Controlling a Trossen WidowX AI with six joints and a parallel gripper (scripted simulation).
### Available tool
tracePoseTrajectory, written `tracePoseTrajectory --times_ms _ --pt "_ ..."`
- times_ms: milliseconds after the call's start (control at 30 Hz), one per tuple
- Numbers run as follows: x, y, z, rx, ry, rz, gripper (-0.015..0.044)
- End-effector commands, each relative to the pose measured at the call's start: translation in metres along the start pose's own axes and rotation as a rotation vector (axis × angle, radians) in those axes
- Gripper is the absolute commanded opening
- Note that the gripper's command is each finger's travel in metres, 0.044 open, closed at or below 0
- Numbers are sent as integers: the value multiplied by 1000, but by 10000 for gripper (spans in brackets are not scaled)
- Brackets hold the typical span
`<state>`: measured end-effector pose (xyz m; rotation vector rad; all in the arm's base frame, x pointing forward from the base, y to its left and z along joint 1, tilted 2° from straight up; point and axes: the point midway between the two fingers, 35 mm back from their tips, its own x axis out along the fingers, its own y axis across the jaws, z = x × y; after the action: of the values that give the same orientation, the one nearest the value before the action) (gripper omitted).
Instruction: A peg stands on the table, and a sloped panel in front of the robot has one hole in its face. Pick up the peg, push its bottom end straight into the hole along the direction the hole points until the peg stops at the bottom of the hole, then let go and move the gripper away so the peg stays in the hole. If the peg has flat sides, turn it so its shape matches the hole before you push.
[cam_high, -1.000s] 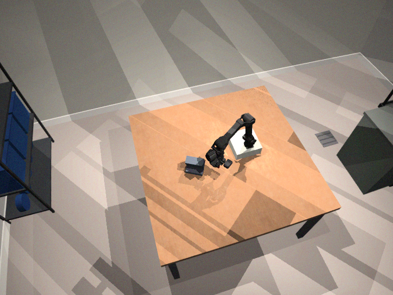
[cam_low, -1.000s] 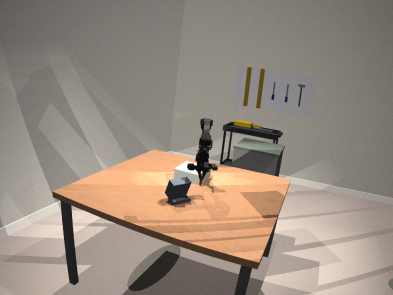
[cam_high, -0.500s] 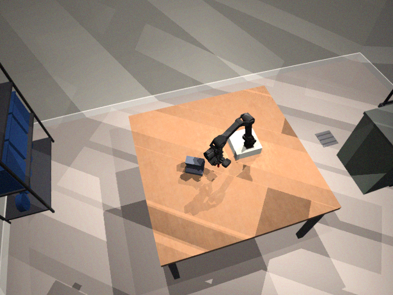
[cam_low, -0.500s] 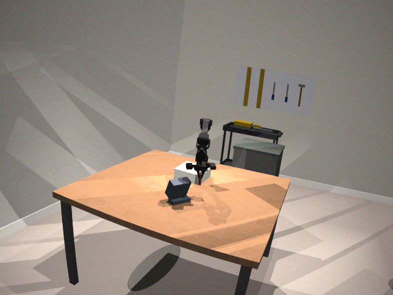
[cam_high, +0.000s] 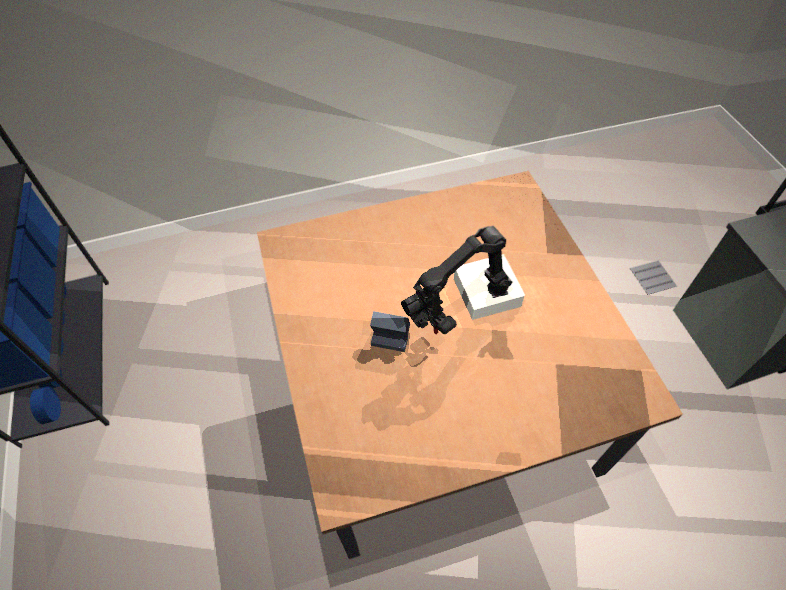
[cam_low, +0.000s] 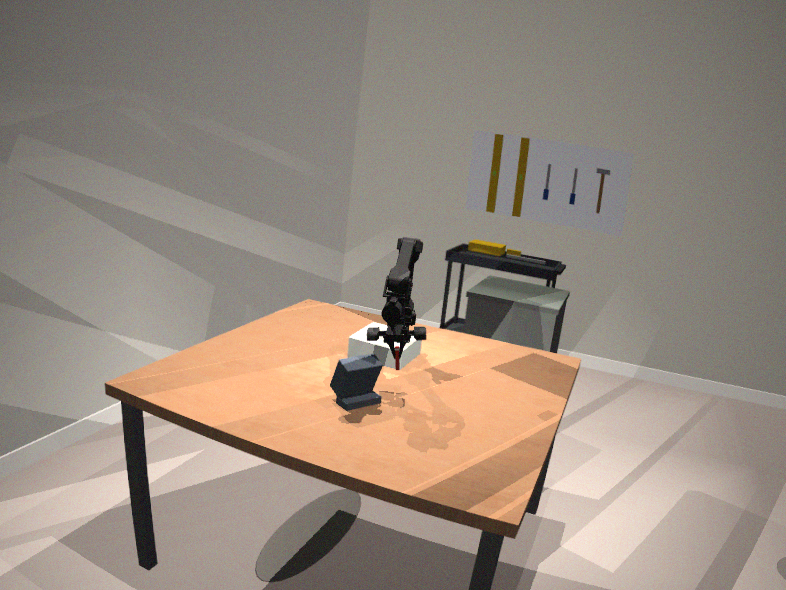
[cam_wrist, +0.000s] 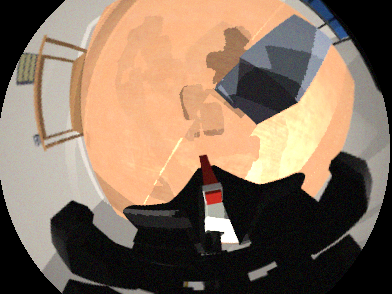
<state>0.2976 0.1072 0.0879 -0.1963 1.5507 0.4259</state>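
Note:
The red peg (cam_high: 436, 330) (cam_low: 397, 362) (cam_wrist: 206, 169) is thin and looks flat-sided in the wrist view, with a squarish near end. My gripper (cam_low: 397, 349) is shut on it and holds it above the table (cam_high: 355, 279) (cam_low: 241, 393) (cam_wrist: 165, 90), close to upright in the exterior view. The lower end sticks out below the fingertips, touching nothing. The blue-grey sloped panel block (cam_high: 389, 323) (cam_low: 356, 378) (cam_wrist: 285, 50) stands beside the gripper, to the left in the top and exterior views and at upper right in the wrist view. Shadows cross it, and I cannot make out its hole.
The arm's white base block (cam_high: 471, 292) (cam_low: 363, 346) stands behind the gripper in the exterior view. Shadows of the arm fall around the panel block. A chair (cam_wrist: 76, 100) and a rack with blue bins (cam_high: 30, 266) stand away from the table.

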Motion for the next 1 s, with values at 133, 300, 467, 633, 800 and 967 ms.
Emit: tracePoseTrajectory --times_ms 133,300,467,633,800,967 --pt "1 -6 1 89 9 46 0" --pt "2 -10 1 145 15 73 0" --pt "3 -15 1 201 21 100 0" --pt "3 -19 1 257 27 128 0" --pt "3 -23 1 313 33 155 0" --pt "4 -28 1 369 38 183 0"
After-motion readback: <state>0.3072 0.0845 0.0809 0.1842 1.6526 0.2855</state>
